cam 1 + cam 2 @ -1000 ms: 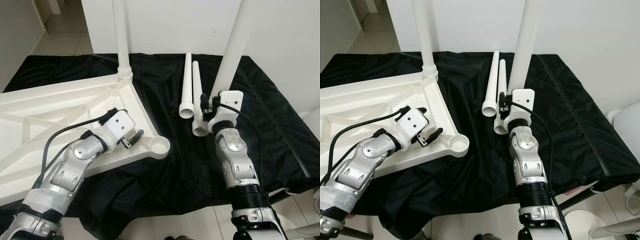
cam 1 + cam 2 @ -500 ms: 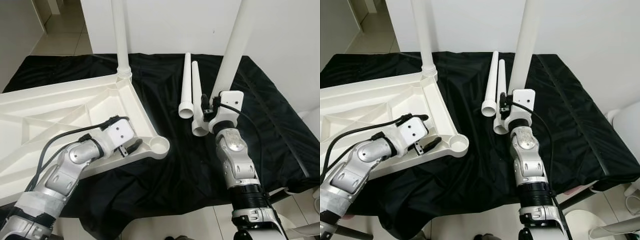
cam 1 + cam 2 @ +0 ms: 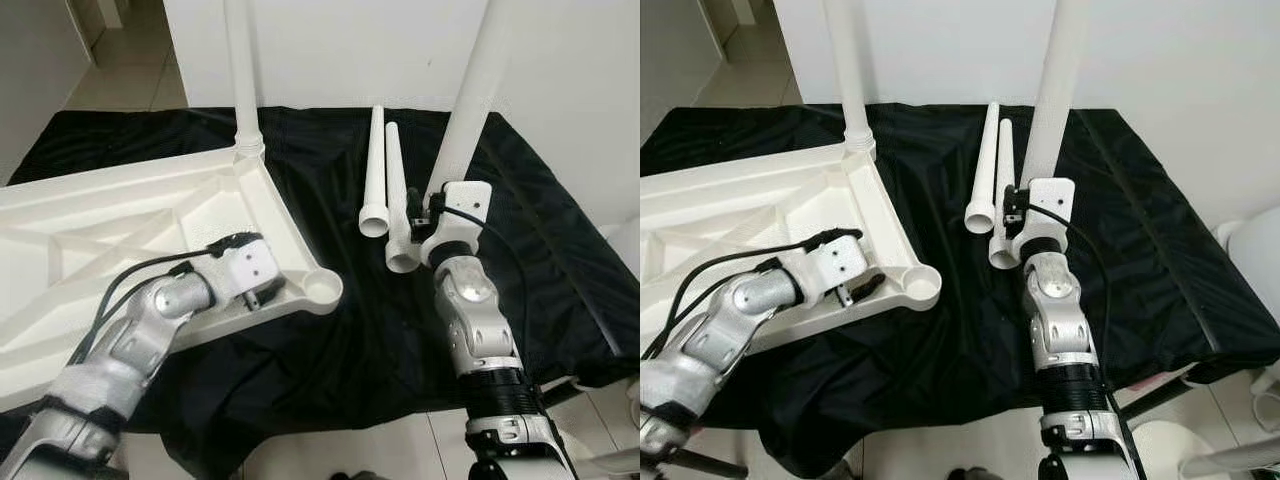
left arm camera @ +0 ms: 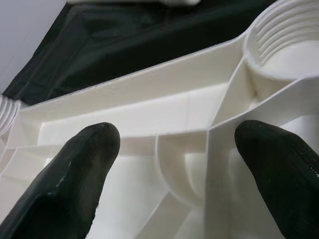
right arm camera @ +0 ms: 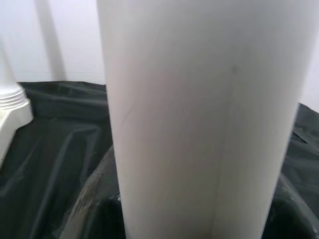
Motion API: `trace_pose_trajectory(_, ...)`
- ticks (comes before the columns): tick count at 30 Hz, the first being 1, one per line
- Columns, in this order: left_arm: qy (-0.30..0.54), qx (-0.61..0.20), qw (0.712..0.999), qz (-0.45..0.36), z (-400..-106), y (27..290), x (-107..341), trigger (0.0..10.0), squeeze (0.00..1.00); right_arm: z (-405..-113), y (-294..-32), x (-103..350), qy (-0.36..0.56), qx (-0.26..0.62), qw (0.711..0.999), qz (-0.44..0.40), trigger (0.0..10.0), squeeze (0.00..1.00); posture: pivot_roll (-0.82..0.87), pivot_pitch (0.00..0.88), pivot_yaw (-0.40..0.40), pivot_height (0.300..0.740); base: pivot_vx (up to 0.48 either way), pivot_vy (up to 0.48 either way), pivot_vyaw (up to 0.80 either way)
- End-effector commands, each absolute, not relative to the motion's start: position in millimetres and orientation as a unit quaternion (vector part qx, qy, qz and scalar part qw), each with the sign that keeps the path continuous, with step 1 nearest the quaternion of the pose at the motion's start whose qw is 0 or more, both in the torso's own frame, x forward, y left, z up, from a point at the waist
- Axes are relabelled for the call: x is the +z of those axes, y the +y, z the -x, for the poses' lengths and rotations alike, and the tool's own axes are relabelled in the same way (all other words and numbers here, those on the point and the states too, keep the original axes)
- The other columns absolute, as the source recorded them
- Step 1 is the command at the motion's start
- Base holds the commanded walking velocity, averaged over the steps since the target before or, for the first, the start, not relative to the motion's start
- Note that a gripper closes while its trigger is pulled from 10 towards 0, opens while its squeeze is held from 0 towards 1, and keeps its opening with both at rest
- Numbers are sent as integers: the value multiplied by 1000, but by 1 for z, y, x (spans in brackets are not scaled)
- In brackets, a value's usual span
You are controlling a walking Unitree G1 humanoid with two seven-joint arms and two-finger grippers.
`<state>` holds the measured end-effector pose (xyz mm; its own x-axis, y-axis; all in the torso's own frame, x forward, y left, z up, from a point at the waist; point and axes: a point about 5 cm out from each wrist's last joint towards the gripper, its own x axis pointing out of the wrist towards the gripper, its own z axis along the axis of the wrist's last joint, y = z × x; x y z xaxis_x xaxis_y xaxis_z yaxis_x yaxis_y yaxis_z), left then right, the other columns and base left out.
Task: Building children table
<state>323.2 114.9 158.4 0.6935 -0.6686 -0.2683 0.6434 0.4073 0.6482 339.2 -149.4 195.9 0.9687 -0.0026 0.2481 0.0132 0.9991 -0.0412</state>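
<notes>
- The white tabletop [image 3: 120, 215] lies upside down on a black cloth [image 3: 340, 330], its ribbed underside facing up.
- 1 white leg [image 3: 241, 75] stands upright in the far corner socket of the tabletop.
- The near corner socket [image 3: 320, 287] sits empty with its threaded ring showing; the left wrist view shows the threads [image 4: 284, 35] clearly.
- The left gripper [image 3: 262, 292] rests on the tabletop's near rim, just beside that empty socket.
- In the left wrist view its 2 black fingers [image 4: 75, 174] are spread apart over the ribs, with nothing clamped between them.
- The right gripper [image 3: 1012, 215] holds a second white leg [image 3: 470, 100], which rises steeply and leans slightly away to the robot's right, its top out of frame.
- In the right wrist view this held leg [image 5: 199, 124] fills the space between the dark fingers [image 5: 94, 199], which press against its sides.
- 2 more loose legs lie side by side on the cloth between the tabletop and the right arm: the left 1 [image 3: 373, 170] and the right 1 [image 3: 398, 195], wide ends toward the robot.
- The wide end of the right loose leg lies just beside the right gripper.
- Behind the cloth stands a white wall [image 3: 350, 50], with pale floor tiles [image 3: 130, 70] at the far left.
</notes>
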Motion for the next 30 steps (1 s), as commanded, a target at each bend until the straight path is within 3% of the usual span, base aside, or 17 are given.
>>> trace_pose_trajectory(1, -42, -382, 839, -385, -325, 103, 162, 10000, 0, -340, -151, 202, -134, -9, 991, 22, 10000, 0, 19, 99, -31, 740, 0, 0, 0)
trace_pose_trajectory(17, -82, -415, 832, -358, -321, 48, 163, 10000, 0, -337, -139, 202, -143, 23, 989, 14, 10000, 0, 22, 107, -25, 740, 0, 0, 0)
trace_pose_trajectory(22, -83, -410, 832, -365, -322, 53, 163, 10000, 0, -334, -132, 209, -167, 48, 985, 5, 10000, 0, 22, 107, -23, 740, 0, 0, 0)
trace_pose_trajectory(24, -78, -393, 846, -351, -327, 69, 171, 10000, 0, -330, -125, 215, -188, 74, 979, -7, 10000, 0, 26, 104, -22, 740, 0, 0, 0)
trace_pose_trajectory(30, -76, -389, 859, -323, -328, 81, 178, 10000, 0, -328, -121, 217, -196, 90, 976, -12, 10000, 0, 30, 101, -24, 740, 0, 0, 0)
